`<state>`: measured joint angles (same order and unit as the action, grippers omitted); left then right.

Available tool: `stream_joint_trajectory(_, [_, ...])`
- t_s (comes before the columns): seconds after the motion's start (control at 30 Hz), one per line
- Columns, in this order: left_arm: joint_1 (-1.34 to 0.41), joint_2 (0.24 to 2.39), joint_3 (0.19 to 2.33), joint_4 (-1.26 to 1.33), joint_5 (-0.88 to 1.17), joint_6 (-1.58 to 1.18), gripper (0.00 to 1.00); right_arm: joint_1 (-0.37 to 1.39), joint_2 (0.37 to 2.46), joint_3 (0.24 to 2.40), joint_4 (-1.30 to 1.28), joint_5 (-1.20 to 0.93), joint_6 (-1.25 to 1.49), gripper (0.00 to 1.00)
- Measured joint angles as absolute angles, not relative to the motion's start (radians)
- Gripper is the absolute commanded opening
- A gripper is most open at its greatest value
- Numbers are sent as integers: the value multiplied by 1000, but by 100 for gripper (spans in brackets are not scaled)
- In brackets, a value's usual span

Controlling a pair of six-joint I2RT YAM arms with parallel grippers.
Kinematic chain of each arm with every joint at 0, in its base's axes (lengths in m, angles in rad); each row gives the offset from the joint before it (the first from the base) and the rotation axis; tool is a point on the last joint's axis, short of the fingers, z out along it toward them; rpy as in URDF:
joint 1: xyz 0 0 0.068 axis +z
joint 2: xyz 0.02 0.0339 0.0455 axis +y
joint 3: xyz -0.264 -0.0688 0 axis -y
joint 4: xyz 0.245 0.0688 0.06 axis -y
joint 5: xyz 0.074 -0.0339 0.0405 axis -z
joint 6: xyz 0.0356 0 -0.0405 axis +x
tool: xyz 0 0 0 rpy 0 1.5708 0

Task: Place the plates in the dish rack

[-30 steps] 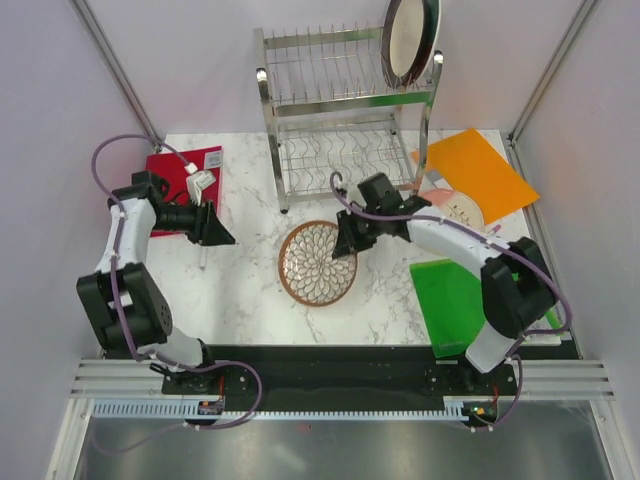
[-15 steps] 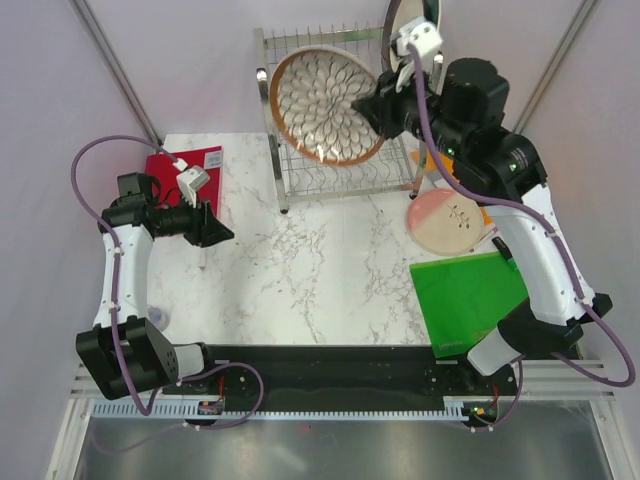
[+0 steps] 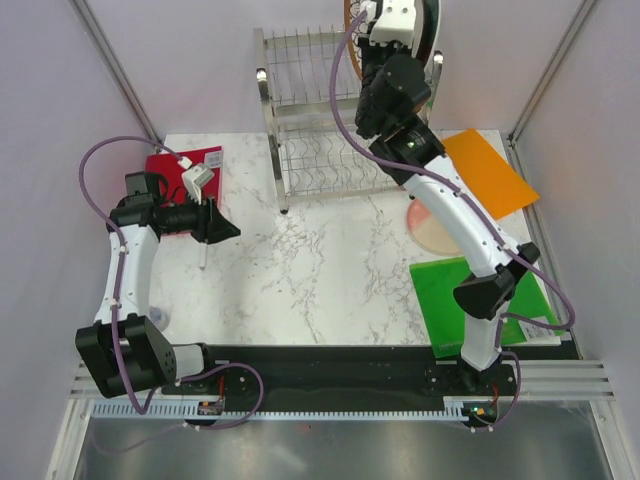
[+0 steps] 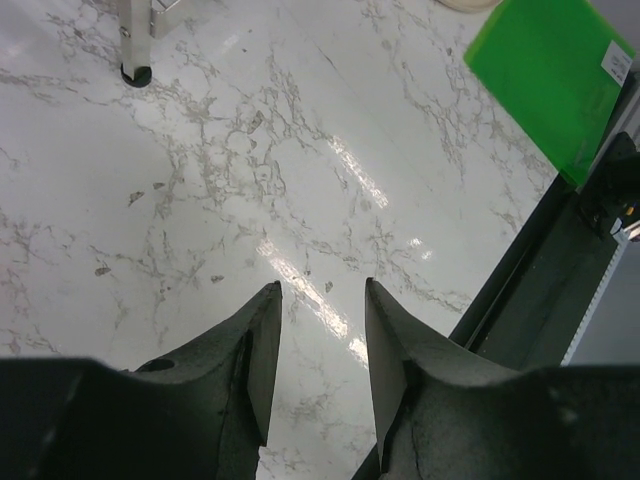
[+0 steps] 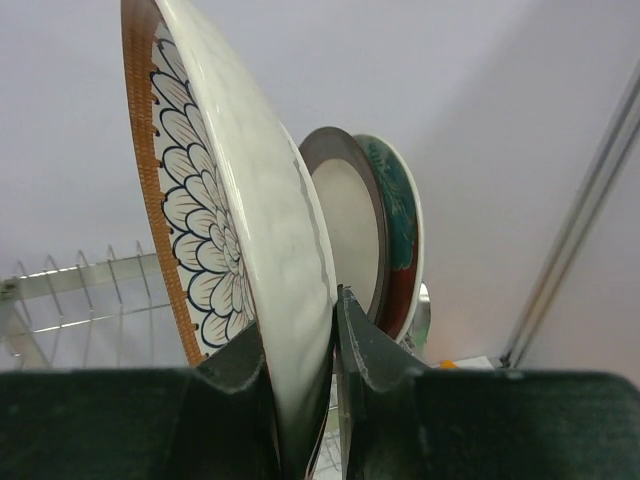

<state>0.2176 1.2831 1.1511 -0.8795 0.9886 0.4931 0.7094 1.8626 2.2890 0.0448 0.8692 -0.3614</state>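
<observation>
Since half a second ago the right arm has swung the brown plate (image 3: 349, 22) from face-on to edge-on above the rack (image 3: 320, 110), which stands at 12 o'clock on the tabletop (image 3: 300, 270). The left arm has barely shifted. From above, the pink plate (image 3: 432, 232) lies flat at 3 o'clock, not yet loaded, and the left gripper (image 3: 215, 222) hovers at 9 o'clock.

From the left wrist, the left gripper (image 4: 320, 290) is open with nothing between its fingers. It hangs over glossy white marble with grey veins, and the green board (image 4: 550, 80) shows at 1 o'clock.

From the right wrist, the right gripper (image 5: 325, 320) pinches the upright brown plate (image 5: 220, 250) by its lower rim. Just beside it, at 3 o'clock, the silver plate (image 5: 350, 225) and red plate (image 5: 400, 230) already stand in the rack.

The gap to the silver plate looks tight, so a skewed descent could knock it or miss a slot. A rim-only pinch may also let the heavy plate swivel or slip. Pale walls and metal posts close in the cell.
</observation>
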Motion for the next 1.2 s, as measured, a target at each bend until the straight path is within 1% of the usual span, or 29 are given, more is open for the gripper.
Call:
stream_joint_trajectory(0.1, [210,1283,1118,-857,992,469,45,707,1916,2303,94,930,-399,0])
stream_joint_trajectory(0.27, [197,1283,1073,-812,996,434,45,680,1935,2309,100,949,-416,0])
stream_joint_trajectory(0.6, [170,1282,1027,-726,996,374,45,533,1929,2347,14,872,-380,0])
stream_joint_trajectory(0.83, [166,1282,1010,-641,995,320,45,547,1932,2348,-60,817,-376,0])
stream_joint_trajectory(1.2, [166,1318,1004,-613,995,313,45,550,1958,2347,-82,818,-359,0])
